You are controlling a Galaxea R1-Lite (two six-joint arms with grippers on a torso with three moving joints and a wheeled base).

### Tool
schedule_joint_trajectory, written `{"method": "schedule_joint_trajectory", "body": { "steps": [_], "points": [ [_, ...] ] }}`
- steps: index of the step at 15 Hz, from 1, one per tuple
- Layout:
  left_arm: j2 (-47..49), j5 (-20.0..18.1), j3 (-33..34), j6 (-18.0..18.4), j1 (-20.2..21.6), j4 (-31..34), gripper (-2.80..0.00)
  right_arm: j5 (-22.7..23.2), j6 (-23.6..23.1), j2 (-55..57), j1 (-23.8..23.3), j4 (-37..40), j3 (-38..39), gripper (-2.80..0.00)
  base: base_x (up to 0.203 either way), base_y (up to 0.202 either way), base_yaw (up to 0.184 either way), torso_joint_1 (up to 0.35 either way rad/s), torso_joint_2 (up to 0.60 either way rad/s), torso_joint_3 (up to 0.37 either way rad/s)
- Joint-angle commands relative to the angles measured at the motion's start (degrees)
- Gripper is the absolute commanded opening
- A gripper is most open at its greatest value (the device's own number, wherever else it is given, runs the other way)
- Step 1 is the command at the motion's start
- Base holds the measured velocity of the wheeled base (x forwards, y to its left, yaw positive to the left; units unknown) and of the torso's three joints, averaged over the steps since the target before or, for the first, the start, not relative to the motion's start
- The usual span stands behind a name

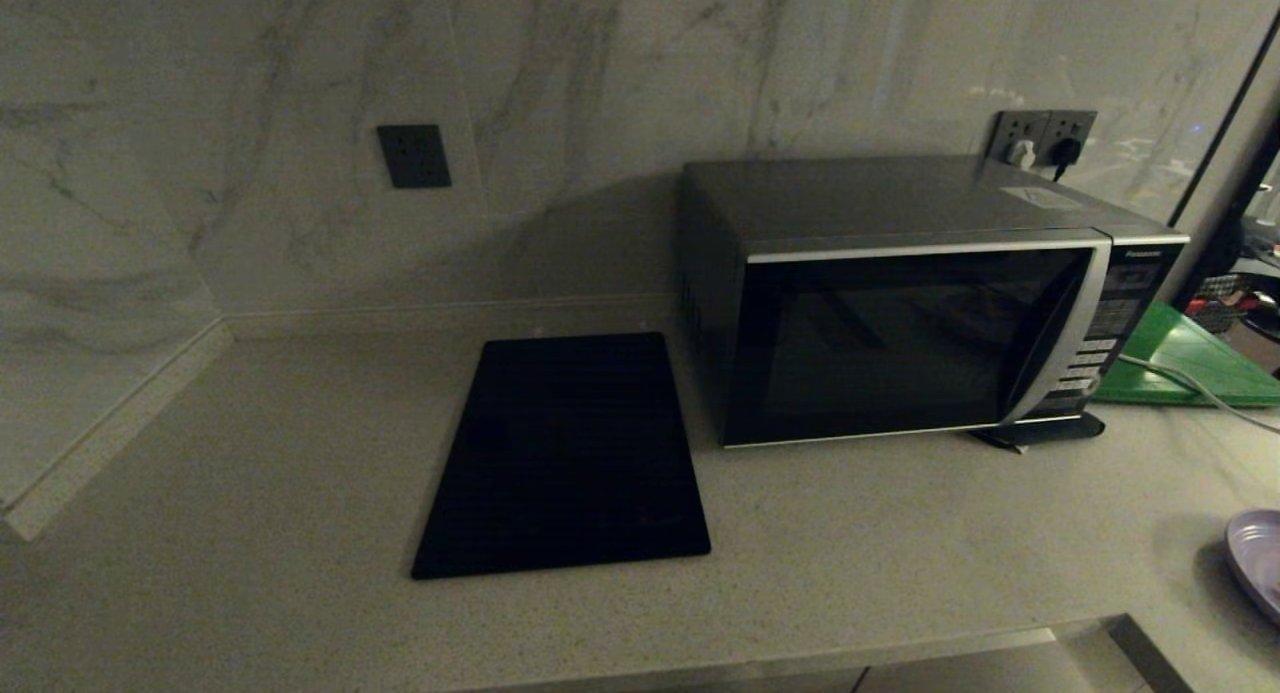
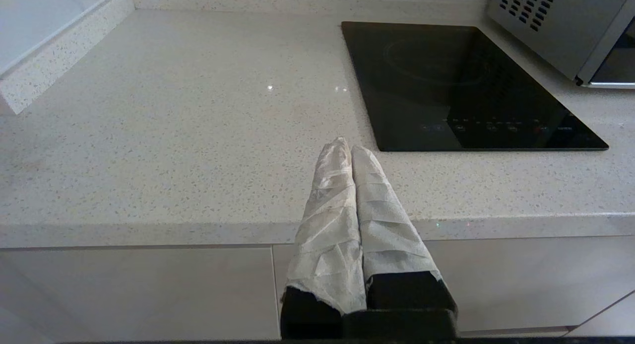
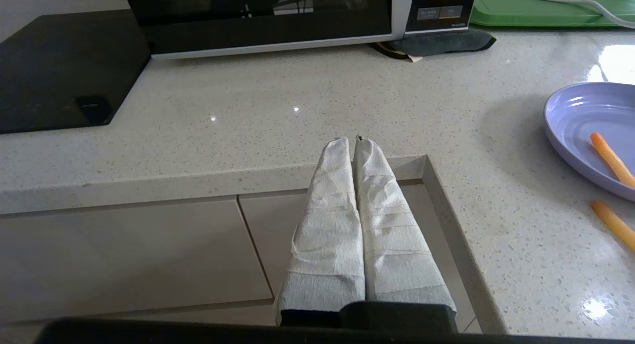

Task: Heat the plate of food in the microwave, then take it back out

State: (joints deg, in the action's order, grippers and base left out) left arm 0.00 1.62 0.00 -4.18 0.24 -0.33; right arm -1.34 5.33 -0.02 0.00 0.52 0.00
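Note:
The black-and-silver microwave point(image 1: 915, 338) stands on the counter at the back right with its dark glass door shut; its lower front point(image 3: 268, 34) and its side point(image 2: 555, 26) show in the wrist views. The lavender plate of food point(image 3: 590, 130) lies near the counter's right front; only its rim point(image 1: 1258, 558) shows in the head view. One orange stick point(image 3: 611, 158) rests on the plate, and another orange stick point(image 3: 615, 224) lies on the counter beside it. My left gripper point(image 2: 348, 146) and right gripper point(image 3: 351, 143), both wrapped in white, are shut and empty by the counter's front edge.
A flat black cooktop point(image 1: 565, 453) lies left of the microwave. A green board point(image 1: 1190, 358) with a white cable point(image 1: 1195, 385) over it sits right of the oven. A dark pad point(image 3: 436, 41) lies under the microwave's front right corner. The marble wall point(image 1: 300, 123) carries sockets.

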Motion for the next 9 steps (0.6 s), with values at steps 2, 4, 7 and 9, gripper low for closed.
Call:
{"method": "schedule_joint_trajectory", "body": {
  "steps": [2, 4, 7, 9],
  "points": [
    [0.1, 0.0, 0.0, 0.0, 0.0, 0.0, -2.8, 0.0, 0.0, 0.0, 0.0, 0.0, 0.1, -2.8, 0.0, 0.0, 0.0, 0.0, 0.0, 0.0],
    [0.1, 0.0, 0.0, 0.0, 0.0, 0.0, -2.8, 0.0, 0.0, 0.0, 0.0, 0.0, 0.1, -2.8, 0.0, 0.0, 0.0, 0.0, 0.0, 0.0],
    [0.1, 0.0, 0.0, 0.0, 0.0, 0.0, -2.8, 0.0, 0.0, 0.0, 0.0, 0.0, 0.1, -2.8, 0.0, 0.0, 0.0, 0.0, 0.0, 0.0],
    [0.1, 0.0, 0.0, 0.0, 0.0, 0.0, -2.8, 0.0, 0.0, 0.0, 0.0, 0.0, 0.1, -2.8, 0.0, 0.0, 0.0, 0.0, 0.0, 0.0]
  ]
}}
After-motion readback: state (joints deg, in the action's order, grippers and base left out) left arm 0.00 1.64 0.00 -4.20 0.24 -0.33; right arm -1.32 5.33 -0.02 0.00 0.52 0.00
